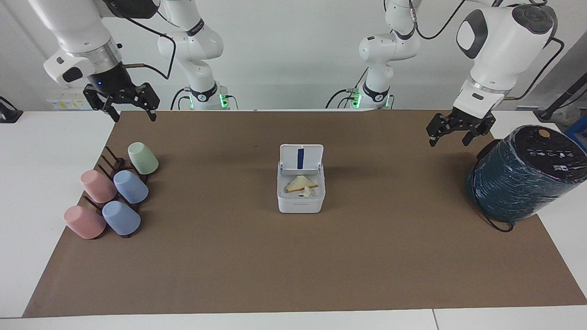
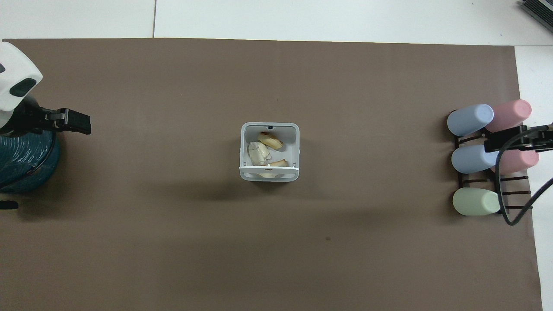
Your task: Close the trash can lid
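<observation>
The trash can [image 1: 300, 203] is a small white square box in the middle of the brown mat, also in the overhead view [image 2: 296, 142]. Its lid [image 1: 312, 158] stands upright on the side nearer to the robots, blue stripe facing away from them; from overhead I see it edge-on [image 2: 268, 174]. Bread scraps [image 1: 300, 183] lie inside. My left gripper [image 1: 448, 141] is open and empty in the air beside the teal cylinder, also seen from overhead [image 2: 77, 122]. My right gripper [image 1: 133, 117] is open and empty over the mat's edge near the cup rack, also seen from overhead [image 2: 497, 143].
A large dark teal cylinder [image 1: 523, 176] with a black top stands at the left arm's end of the table. A dark rack [image 1: 110, 165] with several pastel cups [image 1: 130, 186] lying on it stands at the right arm's end.
</observation>
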